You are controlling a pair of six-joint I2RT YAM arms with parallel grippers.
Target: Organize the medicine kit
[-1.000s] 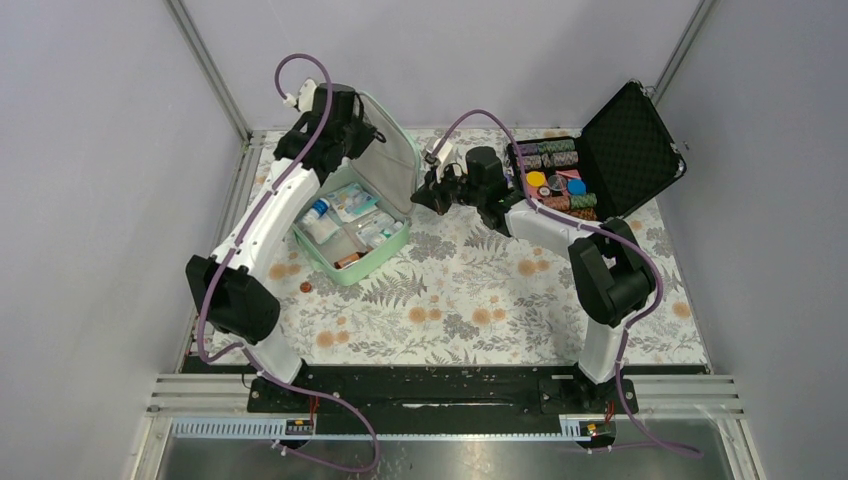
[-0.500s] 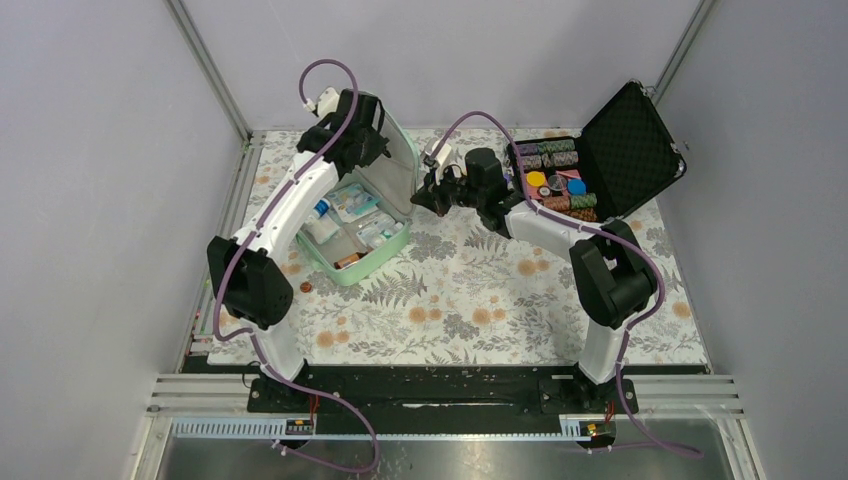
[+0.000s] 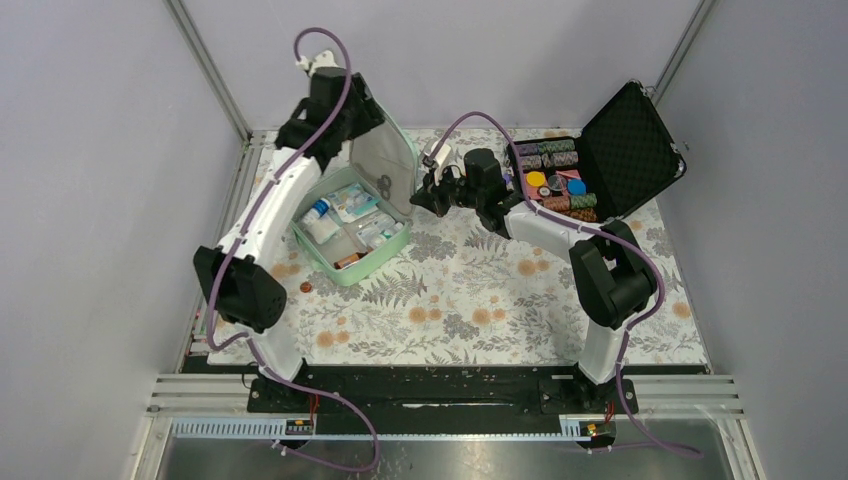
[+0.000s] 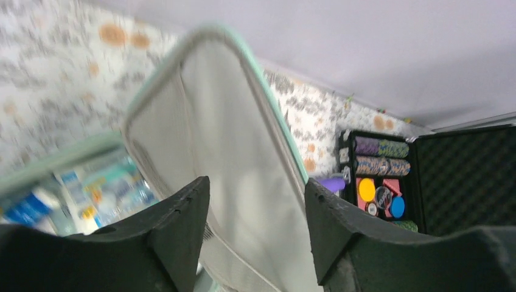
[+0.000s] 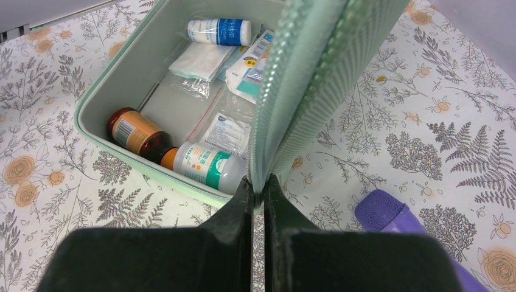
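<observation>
Medicine kit lid (image 3: 382, 162): right pincer (image 5: 257, 180) clamped on edge; left pincer (image 4: 255, 182) apart above.

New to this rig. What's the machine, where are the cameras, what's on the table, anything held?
Two robot arms are bolted at the table's near edge, each ending in a two-finger gripper. The wide picture comes from a fixed camera overhead; the other two from a camera on each wrist. On the floral tablecloth stand an open mint-green medicine kit with bottles and packets inside, and an open black case of colourful pieces. The right gripper is shut on the edge of the kit's lid. The left gripper is open near the lid's top, gripping nothing.
</observation>
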